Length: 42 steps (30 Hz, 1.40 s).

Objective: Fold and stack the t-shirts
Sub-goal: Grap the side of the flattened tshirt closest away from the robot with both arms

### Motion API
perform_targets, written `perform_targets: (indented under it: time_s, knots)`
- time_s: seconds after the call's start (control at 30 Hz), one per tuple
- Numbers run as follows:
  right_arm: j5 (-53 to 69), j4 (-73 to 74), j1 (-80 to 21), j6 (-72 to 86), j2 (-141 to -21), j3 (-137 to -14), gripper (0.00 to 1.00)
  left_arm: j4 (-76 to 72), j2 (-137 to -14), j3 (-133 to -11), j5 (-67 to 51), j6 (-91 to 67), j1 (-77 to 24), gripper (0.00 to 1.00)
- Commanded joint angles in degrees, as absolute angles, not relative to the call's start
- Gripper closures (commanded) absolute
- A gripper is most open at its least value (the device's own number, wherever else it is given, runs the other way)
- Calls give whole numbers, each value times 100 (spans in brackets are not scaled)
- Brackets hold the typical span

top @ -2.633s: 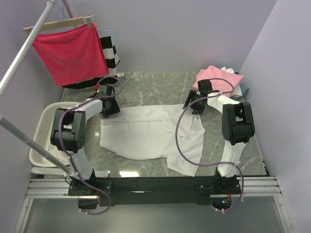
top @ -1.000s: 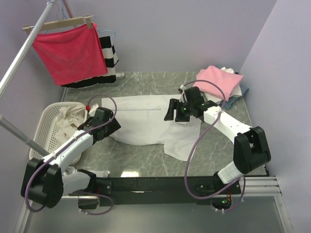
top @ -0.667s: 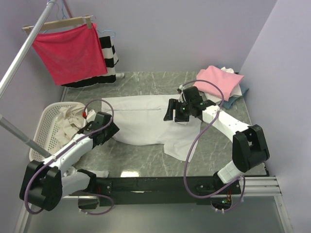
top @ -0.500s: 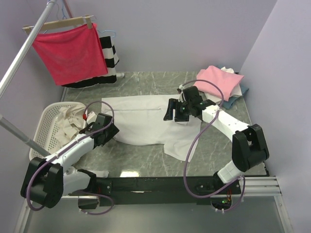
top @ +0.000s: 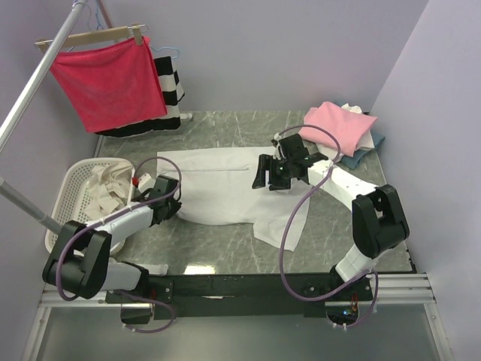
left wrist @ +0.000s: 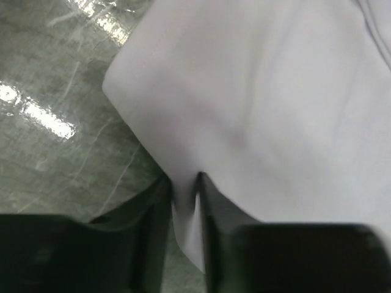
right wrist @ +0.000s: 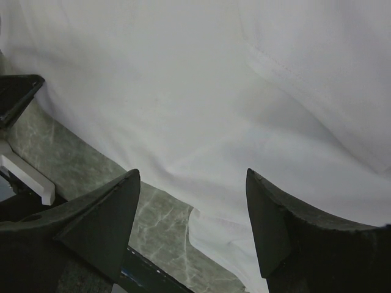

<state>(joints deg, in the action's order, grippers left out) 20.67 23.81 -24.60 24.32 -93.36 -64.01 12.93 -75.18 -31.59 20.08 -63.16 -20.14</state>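
Between the left jaws, white t-shirt [left wrist: 263, 110]

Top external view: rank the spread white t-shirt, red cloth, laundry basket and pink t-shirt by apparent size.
1. white t-shirt
2-3. red cloth and laundry basket look alike; the cloth likely hangs nearer the camera, so no ranking
4. pink t-shirt

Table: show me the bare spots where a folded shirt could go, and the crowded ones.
Free: the far strip of marble between the white t-shirt and the back wall; the near strip between that shirt and the black rail. Crowded: the far right corner, with the pink t-shirt stack, and the left edge by the basket.
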Motion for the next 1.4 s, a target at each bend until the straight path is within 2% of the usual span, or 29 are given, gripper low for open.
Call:
perform_targets:
  time_s: [0.0, 0.17, 0.27, 0.47, 0.53, 0.63, 0.73, 0.8, 0.97, 1.17, 1.37]
  knots:
    - [2118, 2347, -2452, 2329, -9448, -6671, 24, 1230, -7681, -3479, 2206, -6005, -2048, 77]
    - [2329, 2250, -2452, 2329, -9694, -6645, 24, 1529, -8189, -4444, 2285, -5257, -2057, 87]
    - [2452, 2188, -2452, 2347, -9826, -6610, 25, 1643, -8637, -5042, 2250, -4826, -2065, 87]
    - [2496, 2118, -2452, 2294, -9940, -6522, 25, 2082, -9974, -6491, 1723, -3860, -2074, 70]
    - [2513, 2083, -2452, 2285, -9984, -6495, 25, 2327, -10604, -6880, 1450, -3674, -2074, 68]
    - [2566, 2004, -2452, 2303, -10046, -6460, 25, 2556, -11334, -7679, 1309, -3480, -2083, 60]
    - [2575, 1978, -2452, 2294, -10072, -6442, 25, 2584, -11452, -7989, 1379, -3480, -2101, 48]
    - [2558, 2004, -2452, 2276, -10072, -6451, 25, 2549, -11304, -7946, 1494, -3516, -2101, 44]
    - [2671, 1969, -2461, 2268, -10248, -6504, 25, 2277, -9978, -7104, 2003, -3700, -2101, 23]
    - [2777, 1986, -2461, 2241, -10433, -6644, 26, 2189, -8544, -5882, 2408, -4209, -2101, 18]
    - [2830, 1995, -2479, 2215, -10441, -6688, 26, 1680, -8051, -5072, 2663, -4552, -2039, 24]
